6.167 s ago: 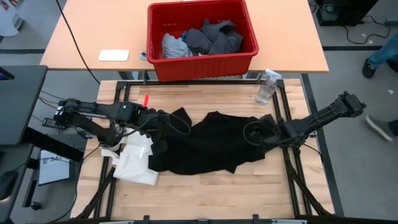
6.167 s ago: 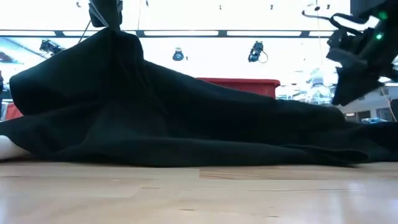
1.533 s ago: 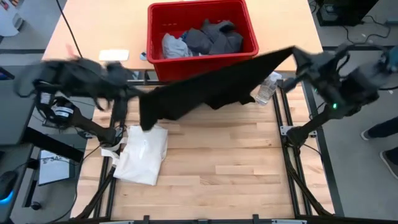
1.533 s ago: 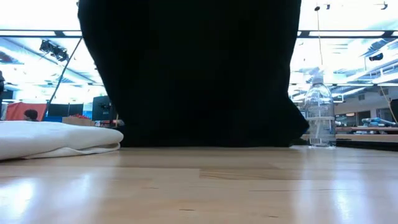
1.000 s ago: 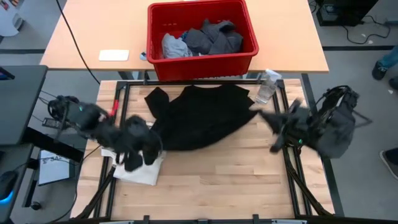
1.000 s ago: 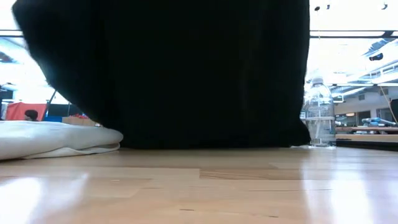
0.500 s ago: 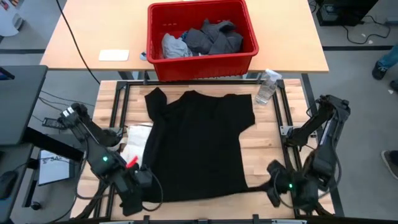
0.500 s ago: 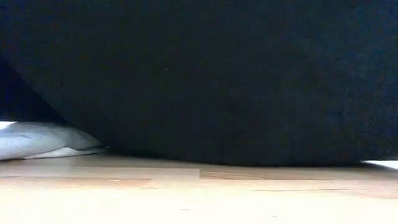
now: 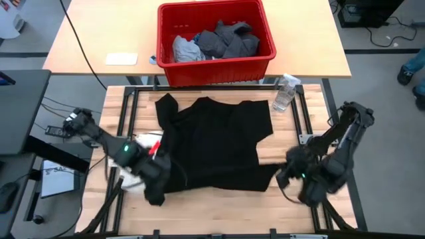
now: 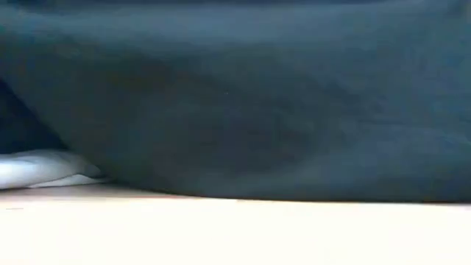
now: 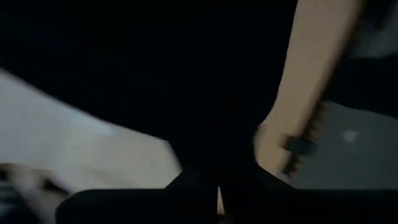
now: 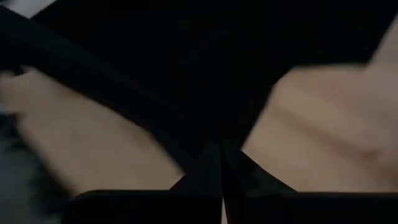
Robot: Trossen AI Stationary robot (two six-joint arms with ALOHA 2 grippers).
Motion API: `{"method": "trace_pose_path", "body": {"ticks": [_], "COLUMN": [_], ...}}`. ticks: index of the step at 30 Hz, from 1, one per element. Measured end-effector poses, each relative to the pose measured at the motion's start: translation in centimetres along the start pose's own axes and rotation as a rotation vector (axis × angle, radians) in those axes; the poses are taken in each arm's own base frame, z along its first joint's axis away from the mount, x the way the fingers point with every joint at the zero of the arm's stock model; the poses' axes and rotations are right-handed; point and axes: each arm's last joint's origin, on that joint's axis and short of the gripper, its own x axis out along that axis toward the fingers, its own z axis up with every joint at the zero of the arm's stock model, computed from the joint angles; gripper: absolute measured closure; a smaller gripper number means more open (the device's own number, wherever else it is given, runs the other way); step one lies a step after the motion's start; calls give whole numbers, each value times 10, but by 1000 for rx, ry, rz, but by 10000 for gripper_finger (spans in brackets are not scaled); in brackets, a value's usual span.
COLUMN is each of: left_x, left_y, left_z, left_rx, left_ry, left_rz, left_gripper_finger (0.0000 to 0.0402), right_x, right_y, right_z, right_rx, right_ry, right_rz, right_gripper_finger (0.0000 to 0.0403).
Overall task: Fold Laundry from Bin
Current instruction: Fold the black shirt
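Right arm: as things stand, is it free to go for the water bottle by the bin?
Probably not yet. The right gripper is shut on the black T-shirt hem at the table's near right, so it would drag the shirt. The water bottle stands beyond the shirt's sleeve on that side, with nothing between.

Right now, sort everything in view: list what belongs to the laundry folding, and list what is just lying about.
Belongs to the job:
- black T-shirt, spread on the table, held at its lower corners
- left gripper and right gripper, both shut on it
- red bin
- grey clothes inside the bin

Just lying about:
- water bottle
- white bag, partly under the shirt
- white card on the far table
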Motion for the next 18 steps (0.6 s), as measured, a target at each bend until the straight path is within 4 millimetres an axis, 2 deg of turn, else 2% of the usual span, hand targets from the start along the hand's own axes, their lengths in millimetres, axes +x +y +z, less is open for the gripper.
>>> {"method": "trace_pose_path", "body": {"ticks": [7,11,14,18], "left_x": [-17,-25,-30,-37], "left_y": [73,116,151,194], "left_z": [40,61,75,89], "left_rx": [-13,-16,-5,-15], "left_ry": [-70,-95,-119,-191], "left_rz": [187,247,272,301], "left_gripper_finger": [397,397,397,397], "right_x": [41,67,88,119], "right_y": [-12,-28,-43,-63], "right_z": [71,114,143,179], "right_rx": [-136,-191,-211,-221], "right_ry": [-97,-96,-96,-78], "right_rz": [-241,-378,-416,-381], "right_gripper_finger": [403,403,403,403]}}
